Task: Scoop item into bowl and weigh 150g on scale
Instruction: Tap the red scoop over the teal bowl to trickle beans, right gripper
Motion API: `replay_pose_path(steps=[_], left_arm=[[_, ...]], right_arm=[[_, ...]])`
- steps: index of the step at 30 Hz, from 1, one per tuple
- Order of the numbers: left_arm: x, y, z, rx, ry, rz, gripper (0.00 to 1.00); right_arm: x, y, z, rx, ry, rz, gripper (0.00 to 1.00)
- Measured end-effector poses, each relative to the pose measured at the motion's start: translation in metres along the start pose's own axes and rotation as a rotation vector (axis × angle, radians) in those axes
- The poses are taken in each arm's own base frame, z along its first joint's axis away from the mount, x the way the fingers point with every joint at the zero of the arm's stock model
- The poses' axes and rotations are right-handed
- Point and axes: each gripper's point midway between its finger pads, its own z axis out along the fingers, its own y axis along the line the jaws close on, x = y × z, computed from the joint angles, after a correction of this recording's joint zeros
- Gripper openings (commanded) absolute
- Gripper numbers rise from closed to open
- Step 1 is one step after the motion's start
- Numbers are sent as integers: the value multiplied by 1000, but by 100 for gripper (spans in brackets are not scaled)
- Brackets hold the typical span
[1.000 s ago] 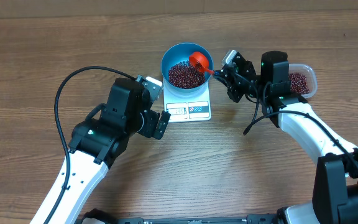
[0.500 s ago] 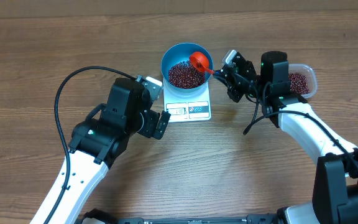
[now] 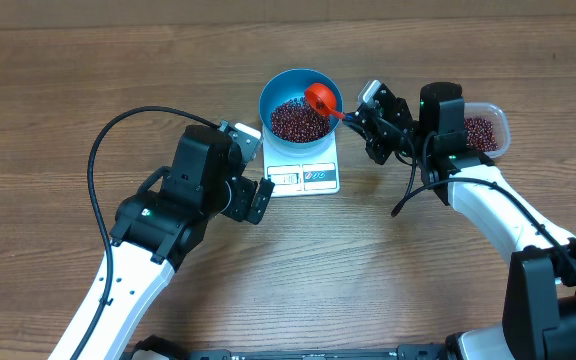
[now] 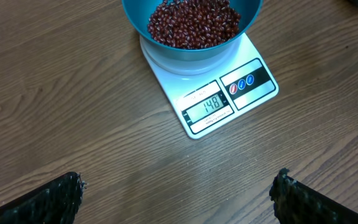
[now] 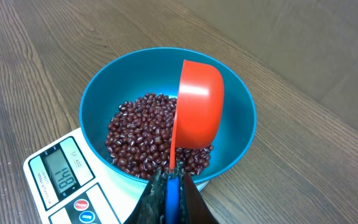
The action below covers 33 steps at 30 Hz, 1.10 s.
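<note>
Overhead view of a wooden table. A white scale shows 148 on its display. The left gripper, jaws wide apart and empty, hovers just left of the scale. The right gripper, just right of the scale, is clamped on the handle of a red scoop. A blue bowl sits on the scale, with the scoop tipped over it. Beans fill the bowl, left of the right gripper.

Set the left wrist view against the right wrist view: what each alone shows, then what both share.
Left wrist only: the left end effector, open and empty. Right wrist only: the red scoop tipped on its side over the blue bowl, its handle gripped by the right end effector. Both: that bowl of beans on the white scale, on the wooden table.
</note>
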Motion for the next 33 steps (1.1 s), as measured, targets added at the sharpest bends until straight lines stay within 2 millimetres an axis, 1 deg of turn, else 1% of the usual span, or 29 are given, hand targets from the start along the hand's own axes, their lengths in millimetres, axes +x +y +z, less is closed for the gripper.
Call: replay_pose_path(steps=[12, 15, 18, 22, 25, 29, 33], left_arm=[[0, 0, 0, 0, 0, 0, 100], [0, 0, 0, 0, 0, 0, 100], [0, 0, 0, 0, 0, 0, 99], [0, 0, 0, 0, 0, 0, 100], [0, 0, 0, 0, 0, 0, 99], [0, 0, 0, 0, 0, 0, 100], [0, 0, 0, 0, 0, 0, 100]], right_arm=[[-1, -2, 0, 12, 0, -7, 4], [-6, -10, 0, 49, -18, -30, 4], [-9, -8, 0, 36, -32, -34, 4], [-5, -3, 0, 13, -16, -18, 4], [-1, -6, 0, 31, 0, -15, 4], [-3, -3, 0, 16, -8, -23, 4], [-1, -8, 0, 44, 5, -47, 4]])
